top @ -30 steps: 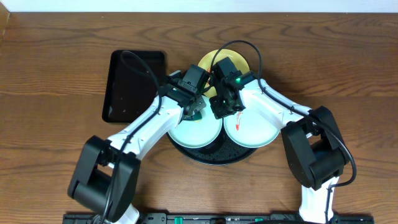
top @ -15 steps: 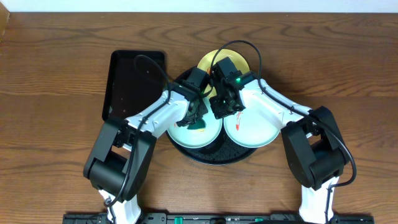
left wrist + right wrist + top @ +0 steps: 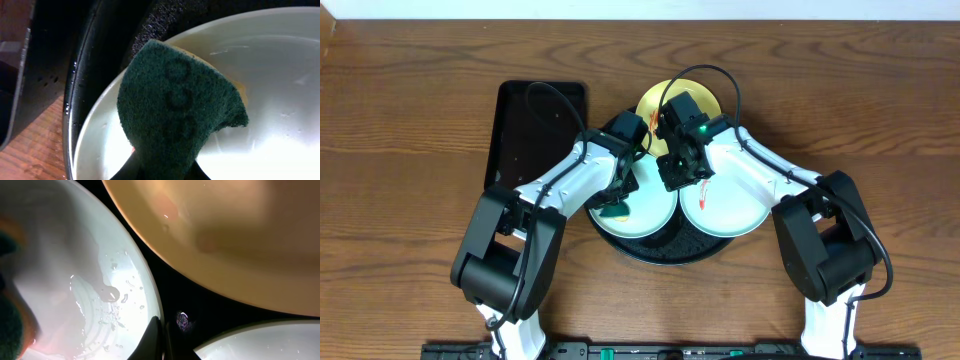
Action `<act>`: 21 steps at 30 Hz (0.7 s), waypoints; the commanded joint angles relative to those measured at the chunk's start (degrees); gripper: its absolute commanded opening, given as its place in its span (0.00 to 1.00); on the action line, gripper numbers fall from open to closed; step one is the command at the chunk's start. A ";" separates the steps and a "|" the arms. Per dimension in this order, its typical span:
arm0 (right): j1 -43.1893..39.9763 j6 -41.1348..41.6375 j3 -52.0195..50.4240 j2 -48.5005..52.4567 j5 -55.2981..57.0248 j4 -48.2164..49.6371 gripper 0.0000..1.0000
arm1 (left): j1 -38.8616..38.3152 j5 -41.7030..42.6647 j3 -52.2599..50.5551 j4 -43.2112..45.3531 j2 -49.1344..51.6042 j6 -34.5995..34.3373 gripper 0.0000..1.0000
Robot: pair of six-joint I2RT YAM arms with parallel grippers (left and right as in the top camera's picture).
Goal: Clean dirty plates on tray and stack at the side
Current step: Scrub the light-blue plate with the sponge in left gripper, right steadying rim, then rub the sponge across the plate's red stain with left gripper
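Left wrist view: the left gripper pinches a dark green scouring sponge, pressed onto a wet pale mint round plate in the large round black tray. Beyond, the right gripper, fingers together, grips that plate's rim. The yellow plate lies farthest.

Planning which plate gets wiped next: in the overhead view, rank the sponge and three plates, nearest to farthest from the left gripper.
1. The sponge, held in the left gripper.
2. The left mint plate, just beneath.
3. The right mint plate, rightward, and the yellow plate, behind: too close to call.
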 commanded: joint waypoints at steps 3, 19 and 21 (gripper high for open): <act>0.04 0.11 0.15 0.52 1.60 -0.81 0.01 | 1.51 -8.81 -0.98 -3.63 1.46 0.55 0.07; 0.07 0.11 0.15 0.52 1.57 -0.81 0.01 | 1.42 -3.13 -1.01 0.26 -5.42 -0.98 0.07; 0.07 0.11 0.15 0.52 1.57 -0.81 0.01 | 1.29 0.28 -1.07 2.34 -5.42 -1.01 0.07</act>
